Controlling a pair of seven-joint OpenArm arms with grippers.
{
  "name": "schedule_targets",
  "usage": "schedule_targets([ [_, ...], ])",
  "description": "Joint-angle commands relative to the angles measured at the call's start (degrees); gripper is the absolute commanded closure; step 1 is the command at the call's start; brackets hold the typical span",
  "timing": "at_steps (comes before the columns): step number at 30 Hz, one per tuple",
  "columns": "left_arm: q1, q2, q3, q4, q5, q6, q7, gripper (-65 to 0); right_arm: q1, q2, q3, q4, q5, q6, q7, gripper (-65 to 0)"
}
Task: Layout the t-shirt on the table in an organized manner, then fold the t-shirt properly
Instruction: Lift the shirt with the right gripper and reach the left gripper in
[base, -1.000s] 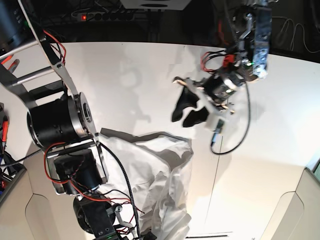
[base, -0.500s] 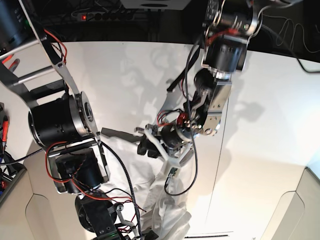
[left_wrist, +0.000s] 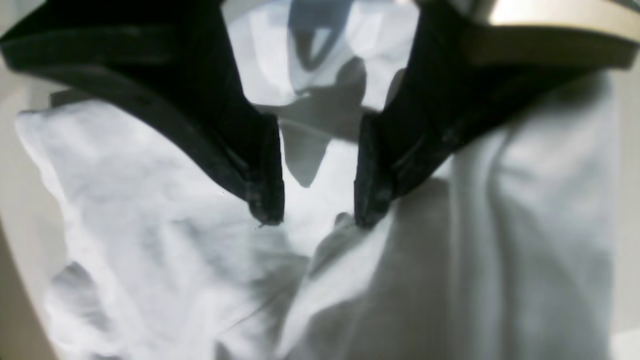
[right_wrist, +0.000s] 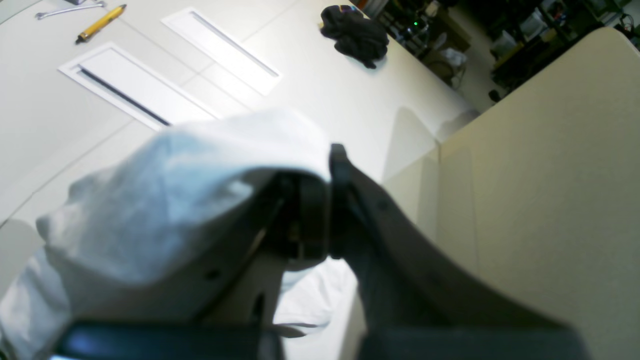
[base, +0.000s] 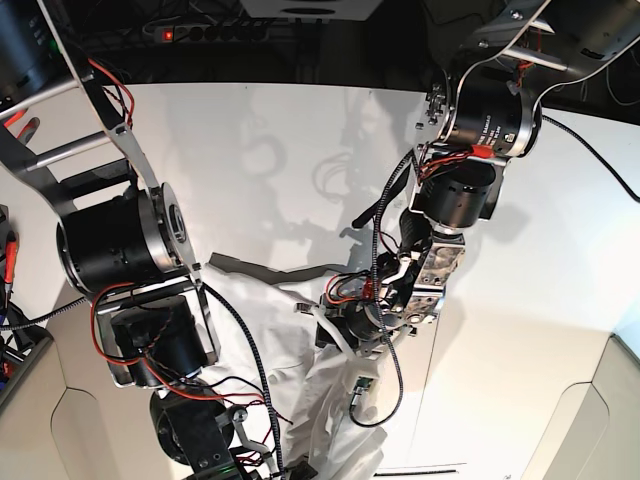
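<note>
One broad, smooth white table (base: 250, 150) fills the room's middle, crossed by a thin dark seam. On its near part lies the t-shirt (base: 300, 350), soft white cotton bunched into deep wrinkles and folds. Over it the left gripper (left_wrist: 312, 215) points down, its black wedge-shaped jaws parted around a raised fold, tips at the cloth. At the near edge the right gripper (right_wrist: 327, 200) is clamped tight on a bunched fold of shirt.

Bright overhead light, blurry wrist close-ups
</note>
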Motion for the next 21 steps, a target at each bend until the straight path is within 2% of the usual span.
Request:
schedule_targets([
  [1,-1.86,-0.24,-0.02,0.79,-0.17,1.49,-1.75,-26.7,2.67,-0.28,0.13,1.11,-0.22,-0.76,1.73,0.0],
  [3,-1.86,-0.70,-0.15,0.79,0.20,4.00,-1.90,-26.7,2.67,-0.31,0.13,1.11,-0.22,-0.76,1.73,0.0],
  [5,-1.84,-1.14,-0.81,0.79,1.25,4.92,-2.36,-26.7,2.67,-0.31,0.13,1.11,-0.22,-0.76,1.75,0.0],
  [12,-1.84,-1.95,-5.77,0.79,2.08,5.22,-3.21,-26.7,2.67,-0.28,0.13,1.11,-0.22,-0.76,1.75,0.0],
  [18,-1.79,-1.92,-6.93,0.74,0.94,-1.36,-4.72,-26.9,2.67,-0.31,0.13,1.11,-0.22,-0.76,1.79,0.0],
  [21,-1.68,-1.75,-6.93,0.02,0.98,-2.03,-5.84,-27.0,2.67,-0.31,0.13,1.11,-0.22,-0.76,1.79,0.0],
])
